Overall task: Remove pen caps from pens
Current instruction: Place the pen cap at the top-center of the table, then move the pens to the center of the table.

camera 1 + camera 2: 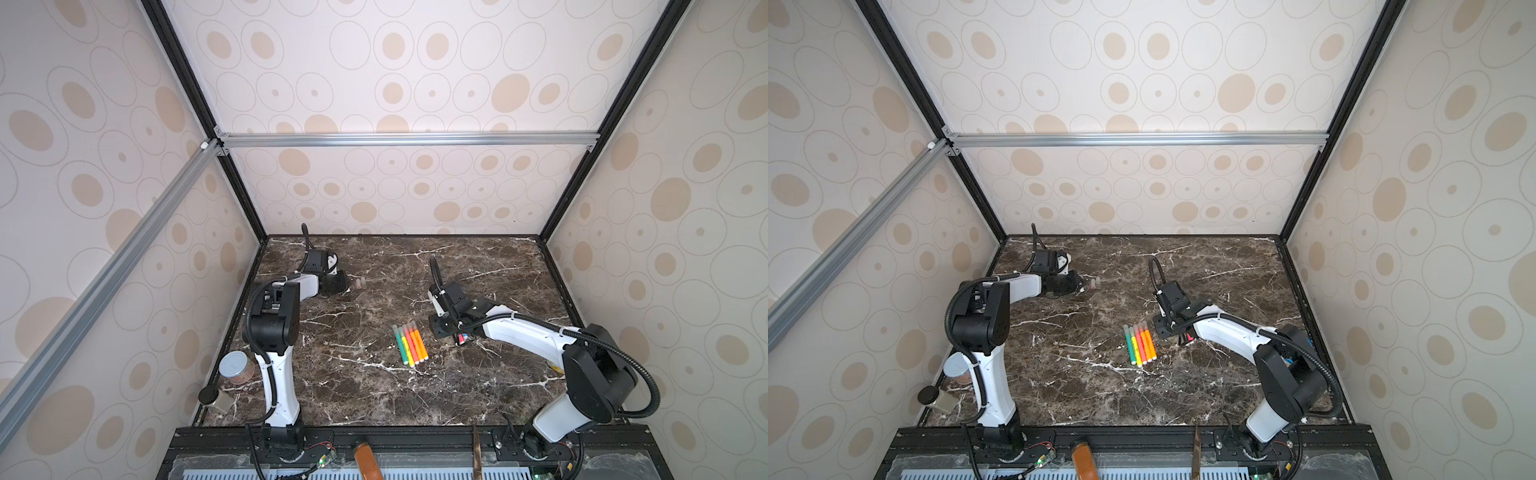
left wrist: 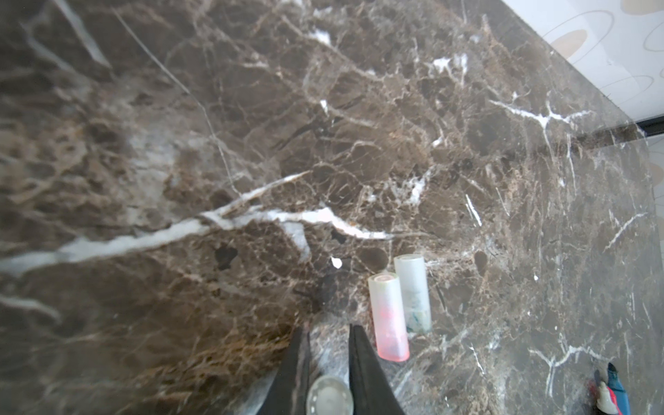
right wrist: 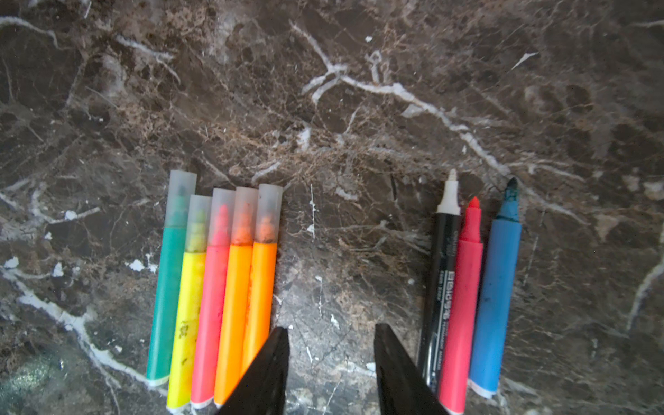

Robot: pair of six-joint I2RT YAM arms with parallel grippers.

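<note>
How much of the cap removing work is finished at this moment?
Done: the black pen, red pen and blue pen lie uncapped, and two loose caps lie on the marble. In hand: the left gripper holds a third cap; the right gripper is open and empty. Remaining: five capped pens in a row.

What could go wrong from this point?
1. The gripped cap in the left end effector is round; once released, it may roll into the pink-stained cap beside it.
2. The five capped pens lie touching; the open right end effector, closing on the outer orange pen, may shove its neighbours.
</note>
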